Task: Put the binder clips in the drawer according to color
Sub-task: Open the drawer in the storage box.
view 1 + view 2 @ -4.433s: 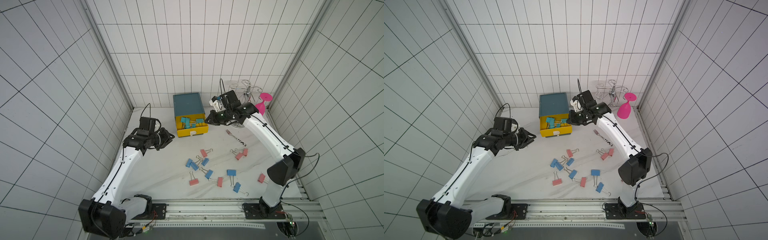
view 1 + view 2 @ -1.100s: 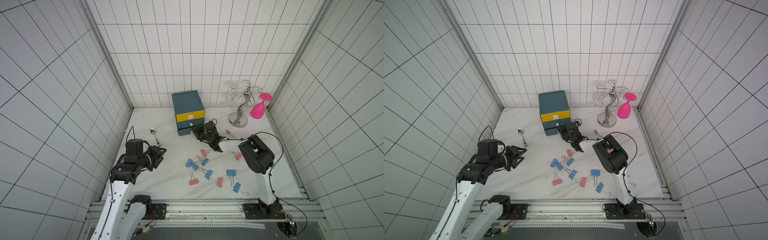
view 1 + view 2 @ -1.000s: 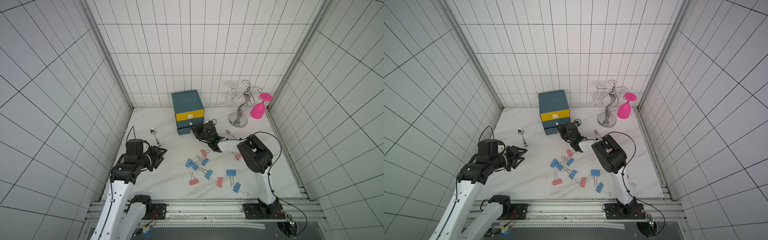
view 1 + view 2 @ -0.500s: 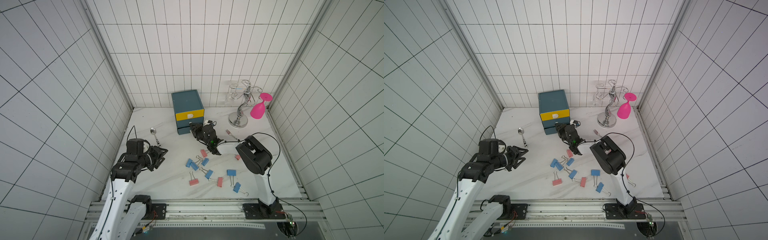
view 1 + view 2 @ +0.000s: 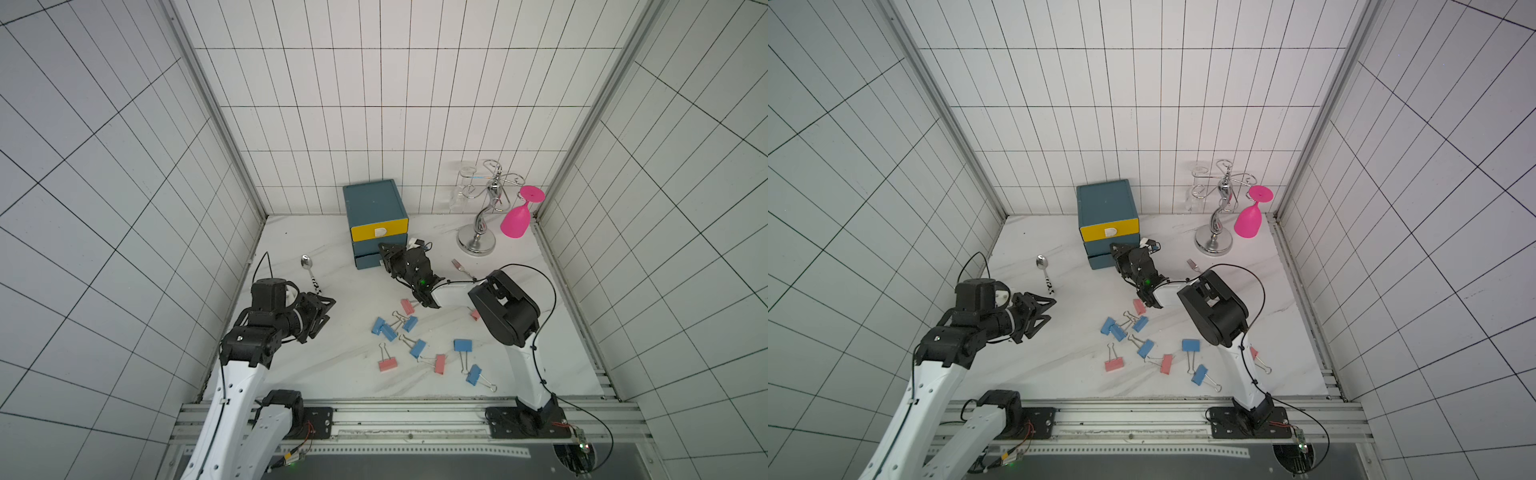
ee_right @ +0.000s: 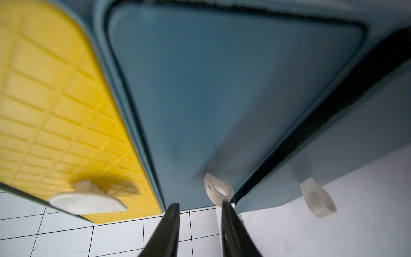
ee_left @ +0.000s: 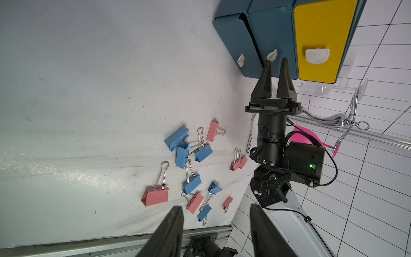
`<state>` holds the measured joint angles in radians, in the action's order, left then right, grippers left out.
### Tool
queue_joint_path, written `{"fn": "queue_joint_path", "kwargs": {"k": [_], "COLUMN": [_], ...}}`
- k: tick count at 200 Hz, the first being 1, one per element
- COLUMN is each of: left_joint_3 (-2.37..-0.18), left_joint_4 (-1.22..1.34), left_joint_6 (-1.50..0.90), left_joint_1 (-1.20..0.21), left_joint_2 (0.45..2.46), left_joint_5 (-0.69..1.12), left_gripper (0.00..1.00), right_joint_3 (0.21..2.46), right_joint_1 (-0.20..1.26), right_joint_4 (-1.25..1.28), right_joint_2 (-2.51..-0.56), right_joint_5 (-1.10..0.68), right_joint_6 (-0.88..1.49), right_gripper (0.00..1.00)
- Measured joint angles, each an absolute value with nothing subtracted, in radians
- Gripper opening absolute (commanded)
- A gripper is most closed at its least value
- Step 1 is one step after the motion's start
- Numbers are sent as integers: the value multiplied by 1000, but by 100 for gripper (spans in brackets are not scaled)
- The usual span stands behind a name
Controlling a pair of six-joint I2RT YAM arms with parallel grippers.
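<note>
The right end effector (image 7: 276, 62), fingers slightly apart and clamped on nothing, sits at the white handle (image 6: 218, 189) of the middle drawer, one fingertip (image 6: 225, 203) just beside it. The drawers (image 5: 374, 203) stand at 12 o'clock on the counter (image 5: 332, 270), with the yellow top drawer shut. Blue and pink clips (image 5: 462, 345) lie scattered on the counter at 6 o'clock from the drawers, none in either grip. The left end effector (image 5: 1047, 309), fingers spread and empty, hovers at 9 o'clock.

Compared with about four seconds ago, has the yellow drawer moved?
Yes. The yellow drawer has slid back into the teal cabinet, toward the rear wall; pulled out before, it is now shut.
</note>
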<state>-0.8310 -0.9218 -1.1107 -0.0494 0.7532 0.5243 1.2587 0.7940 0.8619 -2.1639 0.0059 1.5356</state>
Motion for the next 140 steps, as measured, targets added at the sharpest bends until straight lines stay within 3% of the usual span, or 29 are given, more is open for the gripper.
{"fn": "queue_joint_path", "kwargs": {"k": [140], "left_joint_3": [-829], "left_joint_4": [-920], "left_joint_6": [-1111], "left_joint_1": [-49], "left_joint_2": [752], "left_joint_5": [533], "left_gripper": [52], "right_joint_3": [1253], "right_joint_1": [791], "right_joint_4": [872], "right_joint_2": [-2164], "right_joint_5": [17], "right_joint_6": [1561], "right_gripper": [42]}}
